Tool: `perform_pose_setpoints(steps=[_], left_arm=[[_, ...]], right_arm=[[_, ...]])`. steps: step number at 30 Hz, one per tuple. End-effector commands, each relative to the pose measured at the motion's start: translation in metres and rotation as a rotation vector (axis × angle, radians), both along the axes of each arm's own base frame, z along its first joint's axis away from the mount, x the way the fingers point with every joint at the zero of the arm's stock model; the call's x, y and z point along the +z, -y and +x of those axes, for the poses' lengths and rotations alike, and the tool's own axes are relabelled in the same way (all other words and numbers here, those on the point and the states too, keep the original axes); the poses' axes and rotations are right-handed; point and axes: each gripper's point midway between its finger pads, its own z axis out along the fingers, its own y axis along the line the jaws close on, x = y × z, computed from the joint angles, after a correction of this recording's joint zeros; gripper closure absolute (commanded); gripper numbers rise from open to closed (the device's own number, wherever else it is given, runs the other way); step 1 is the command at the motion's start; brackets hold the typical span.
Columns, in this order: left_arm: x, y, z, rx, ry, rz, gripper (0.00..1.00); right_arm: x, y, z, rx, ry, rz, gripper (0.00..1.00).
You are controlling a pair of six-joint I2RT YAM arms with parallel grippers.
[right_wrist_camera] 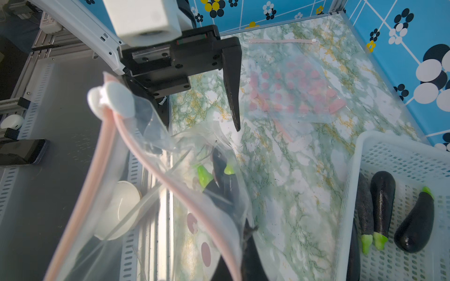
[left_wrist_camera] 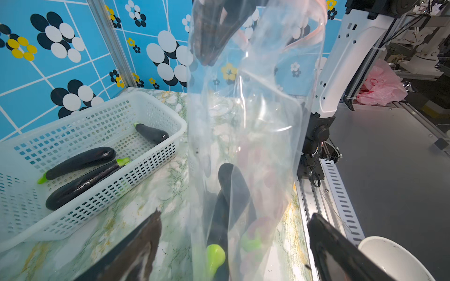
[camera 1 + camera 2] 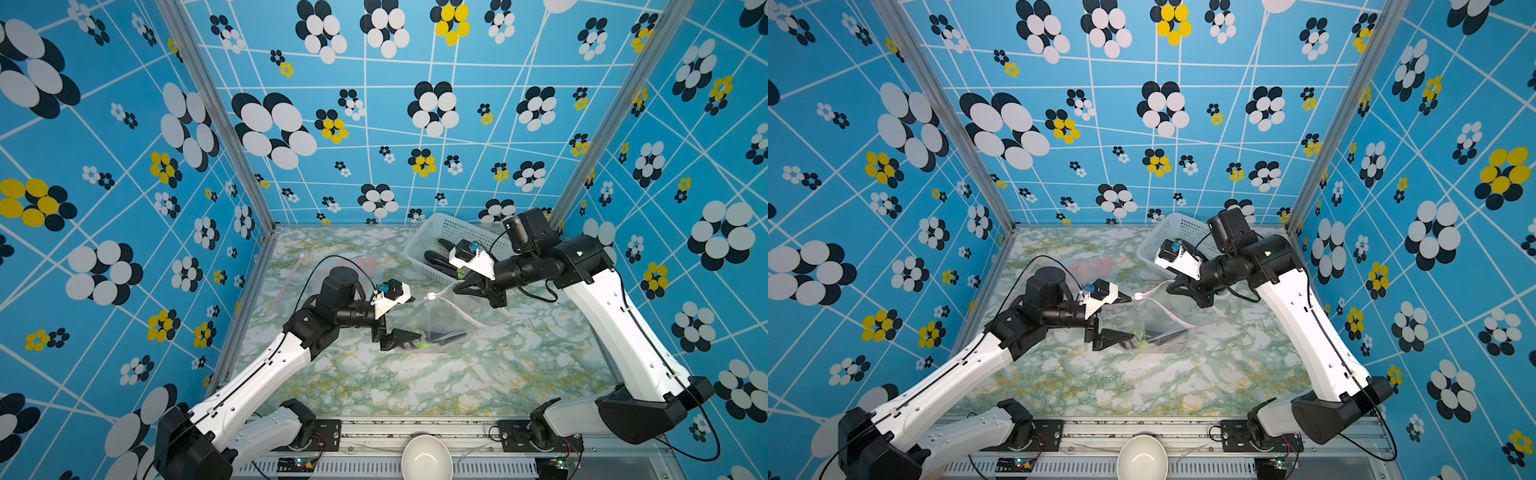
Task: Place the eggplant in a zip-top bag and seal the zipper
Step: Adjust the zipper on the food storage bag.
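The clear zip-top bag [image 3: 446,320] [image 3: 1156,324] hangs slanted over the table, its bottom clear of the marble. Its pink zipper strip [image 1: 155,175] stands open, with the white slider [image 3: 431,296] [image 1: 114,99] at the raised end. My right gripper [image 3: 495,298] [image 1: 248,231] is shut on the bag's top edge. Dark eggplant [image 2: 229,192] [image 1: 222,177] lies inside at the bottom, and two green stems show. My left gripper [image 3: 405,337] [image 2: 236,214] is open, one finger on each side of the bag's upper part, apart from the film.
A white mesh basket [image 3: 432,232] [image 2: 136,102] at the back right holds more eggplants [image 2: 80,161]. A second clear bag [image 1: 294,90] with pink dots lies flat at the back left. A white bowl [image 3: 426,455] sits on the front rail.
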Motion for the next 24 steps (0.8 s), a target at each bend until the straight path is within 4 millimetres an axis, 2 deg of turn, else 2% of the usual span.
perform_pose_setpoints(steps=[1, 3, 7, 8, 17, 19, 21, 24], left_arm=[[0.016, -0.001, -0.001, 0.016, 0.055, -0.055, 0.12], [0.008, -0.001, 0.004, 0.054, 0.075, -0.025, 0.23], [-0.002, -0.001, 0.017, 0.154, 0.158, 0.035, 0.25], [-0.001, -0.002, 0.02, 0.177, 0.181, 0.036, 0.29], [0.009, -0.006, 0.032, 0.271, 0.271, -0.021, 0.84], [0.009, -0.006, 0.032, 0.275, 0.27, -0.016, 0.93], [0.006, -0.011, 0.032, 0.288, 0.258, 0.006, 0.99], [0.0, -0.021, 0.029, 0.273, 0.188, 0.021, 1.0]], right_arm=[[0.009, -0.004, -0.002, 0.017, -0.004, 0.038, 1.0], [0.011, -0.005, -0.003, 0.022, -0.007, 0.048, 1.0], [0.012, -0.006, -0.002, 0.014, -0.012, 0.056, 1.0], [0.011, -0.005, -0.002, 0.011, -0.014, 0.055, 1.0], [0.012, -0.007, -0.006, 0.024, -0.033, 0.068, 1.0], [0.009, -0.005, -0.005, 0.015, -0.03, 0.053, 1.0], [0.005, 0.003, -0.002, -0.005, -0.026, 0.035, 1.0], [0.002, 0.016, 0.006, -0.055, -0.03, 0.045, 1.0]])
